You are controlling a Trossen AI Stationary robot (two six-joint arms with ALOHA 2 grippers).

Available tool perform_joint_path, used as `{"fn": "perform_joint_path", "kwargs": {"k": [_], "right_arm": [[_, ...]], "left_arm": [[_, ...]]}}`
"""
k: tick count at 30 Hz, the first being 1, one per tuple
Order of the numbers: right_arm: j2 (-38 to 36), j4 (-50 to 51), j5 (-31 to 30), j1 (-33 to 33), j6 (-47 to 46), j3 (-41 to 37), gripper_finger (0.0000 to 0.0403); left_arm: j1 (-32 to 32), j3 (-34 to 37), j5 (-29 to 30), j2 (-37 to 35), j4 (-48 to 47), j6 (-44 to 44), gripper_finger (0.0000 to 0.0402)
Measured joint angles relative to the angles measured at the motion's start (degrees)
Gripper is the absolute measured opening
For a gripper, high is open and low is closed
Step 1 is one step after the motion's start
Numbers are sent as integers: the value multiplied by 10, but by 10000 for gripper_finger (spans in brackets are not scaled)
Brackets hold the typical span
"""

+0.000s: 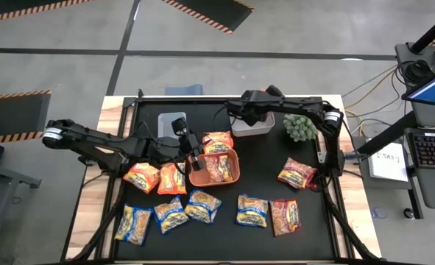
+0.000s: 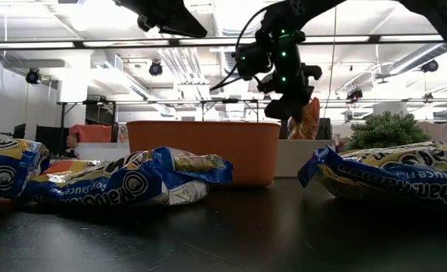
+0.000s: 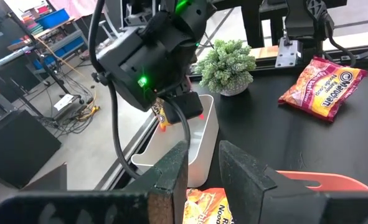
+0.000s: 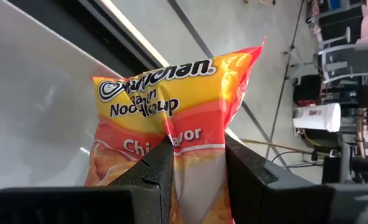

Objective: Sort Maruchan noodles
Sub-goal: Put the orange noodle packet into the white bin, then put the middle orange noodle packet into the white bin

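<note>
**Right tool gripping orange packet at the white bin**

Your right tool (image 4: 196, 168) is pinched shut on an orange-and-yellow Maruchan chicken packet (image 4: 184, 112), glossy and crinkled, hanging above the white bin (image 1: 252, 126) just behind the orange bin (image 1: 232, 175). Your left tool (image 3: 202, 171) is open and empty at the orange bin's near-left rim. Blue-and-yellow packets (image 1: 202, 206) lie flat on the desk (image 1: 261, 188) in front of the orange bin; a red packet (image 1: 285, 216) lies to their right.

R claw (image 4: 196, 165) clamped, raised high; L claw (image 3: 202, 171) open, arm extended low.
</note>
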State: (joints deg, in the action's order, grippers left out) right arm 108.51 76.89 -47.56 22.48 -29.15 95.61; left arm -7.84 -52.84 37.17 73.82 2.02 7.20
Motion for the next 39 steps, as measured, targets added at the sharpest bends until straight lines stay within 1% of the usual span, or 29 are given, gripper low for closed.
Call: {"fn": "perform_joint_path", "kwargs": {"k": [13,21,26,31,35,39], "right_arm": [[56,-3,0,-2,-3,-3,103],[66,-2,0,-2,-4,-3,146],[62,5,9,-1,-5,-3,168],[49,11,10,2,-4,-3,171],[21,15,11,2,-3,-3,171],[-29,29,12,-13,-4,-3,174]], "left_arm": [[0,0,0,0,0,2,74],[0,0,0,0,0,4,74],[0,0,0,0,0,4,74],[0,0,0,0,0,4,74],[0,0,0,0,0,4,74],[0,0,0,0,0,4,74]]}}
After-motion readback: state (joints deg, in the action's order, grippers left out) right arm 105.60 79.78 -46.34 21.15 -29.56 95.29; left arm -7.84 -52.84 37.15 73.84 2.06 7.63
